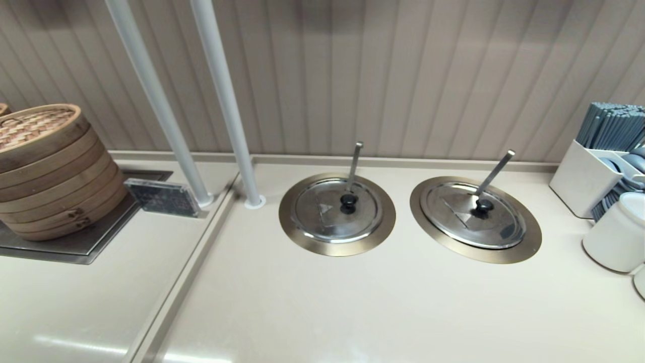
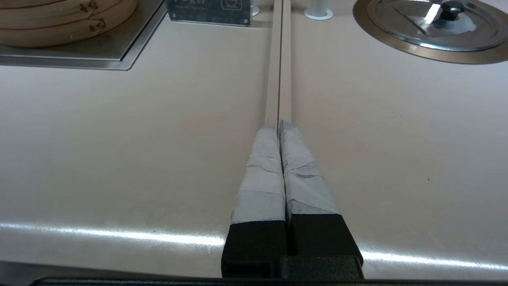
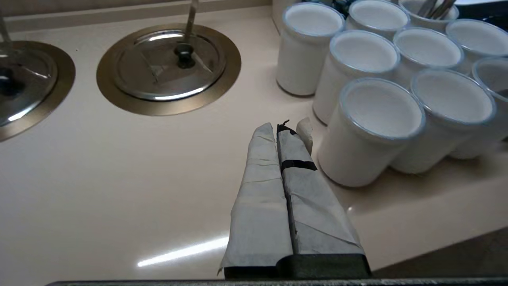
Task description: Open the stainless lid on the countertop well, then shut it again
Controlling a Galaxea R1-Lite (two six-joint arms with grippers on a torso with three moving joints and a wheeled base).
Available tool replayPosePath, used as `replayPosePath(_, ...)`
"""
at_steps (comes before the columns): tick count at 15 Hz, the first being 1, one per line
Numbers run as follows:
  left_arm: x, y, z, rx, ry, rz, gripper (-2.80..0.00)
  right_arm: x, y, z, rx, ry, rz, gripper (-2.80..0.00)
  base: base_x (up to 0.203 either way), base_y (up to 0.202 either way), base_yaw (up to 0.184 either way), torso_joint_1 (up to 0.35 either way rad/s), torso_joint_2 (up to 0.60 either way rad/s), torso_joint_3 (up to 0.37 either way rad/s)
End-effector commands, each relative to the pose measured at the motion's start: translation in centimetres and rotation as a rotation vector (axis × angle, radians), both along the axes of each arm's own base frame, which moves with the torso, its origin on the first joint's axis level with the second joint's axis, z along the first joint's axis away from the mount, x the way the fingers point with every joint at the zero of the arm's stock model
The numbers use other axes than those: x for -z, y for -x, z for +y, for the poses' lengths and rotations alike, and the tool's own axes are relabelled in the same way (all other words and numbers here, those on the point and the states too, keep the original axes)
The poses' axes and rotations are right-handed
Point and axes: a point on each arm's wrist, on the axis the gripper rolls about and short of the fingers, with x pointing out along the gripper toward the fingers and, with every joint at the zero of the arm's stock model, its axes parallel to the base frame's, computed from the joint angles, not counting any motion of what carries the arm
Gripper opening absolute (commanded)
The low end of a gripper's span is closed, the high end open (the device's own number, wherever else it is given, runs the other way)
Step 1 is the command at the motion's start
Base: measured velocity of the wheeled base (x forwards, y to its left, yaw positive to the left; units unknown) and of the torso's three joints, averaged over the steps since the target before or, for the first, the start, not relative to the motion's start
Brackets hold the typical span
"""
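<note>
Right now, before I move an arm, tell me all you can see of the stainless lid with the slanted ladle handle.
The stainless lid is a round, shiny steel disc with a small black centre knob and a faint triangular wedge mark. It lies flat and closed, seated inside the bronze-gold ring of the countertop well, right of its twin. A slanted ladle handle pokes up beside the knob. Nothing grips it.

Two lidded wells: the countertop well (image 1: 475, 219) and its twin (image 1: 337, 214) beside it; perhaps nine white cups (image 3: 371, 131) near them
</note>
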Motion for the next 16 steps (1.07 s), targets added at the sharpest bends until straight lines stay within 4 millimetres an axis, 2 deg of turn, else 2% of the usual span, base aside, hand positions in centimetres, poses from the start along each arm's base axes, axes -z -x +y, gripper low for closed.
replayPosePath(1,0.0,0.0,0.0,0.0,0.0,0.001,-2.8,2.3,3.1,0.2,-0.006,0.01,-0.093,-2.8,0.0,0.0,0.0,0.0,0.0,0.0)
replayPosePath(3,0.0,0.0,0.0,0.0,0.0,0.0,-2.8,6.1,2.7,0.4,-0.112,0.031,-0.06,-2.8,0.0,0.0,0.0,0.0,0.0,0.0)
replayPosePath(5,0.0,0.0,0.0,0.0,0.0,0.001,-2.8,8.5,1.0,0.6,-0.216,0.032,-0.016,-2.8,0.0,0.0,0.0,0.0,0.0,0.0)
replayPosePath(7,0.0,0.0,0.0,0.0,-0.001,0.0,-2.8,12.0,-1.5,0.7,-0.306,0.065,0.018,-2.8,0.0,0.0,0.0,0.0,0.0,0.0)
replayPosePath(9,0.0,0.0,0.0,0.0,0.0,0.0,-2.8,14.8,-3.0,0.8,-0.352,0.082,0.026,-2.8,0.0,0.0,0.0,0.0,0.0,0.0)
replayPosePath(10,0.0,0.0,0.0,0.0,0.0,0.001,-2.8,14.9,-3.2,0.9,-0.37,0.095,-0.004,-2.8,0.0,0.0,0.0,0.0,0.0,0.0)
replayPosePath(12,0.0,0.0,0.0,0.0,-0.001,0.001,-2.8,13.7,-3.1,0.9,-0.393,0.121,-0.084,-2.8,0.0,0.0,0.0,0.0,0.0,0.0)
replayPosePath(16,0.0,0.0,0.0,0.0,0.0,0.0,-2.8,13.7,-3.1,0.9,-0.378,0.063,-0.092,-2.8,0.0,0.0,0.0,0.0,0.0,0.0)
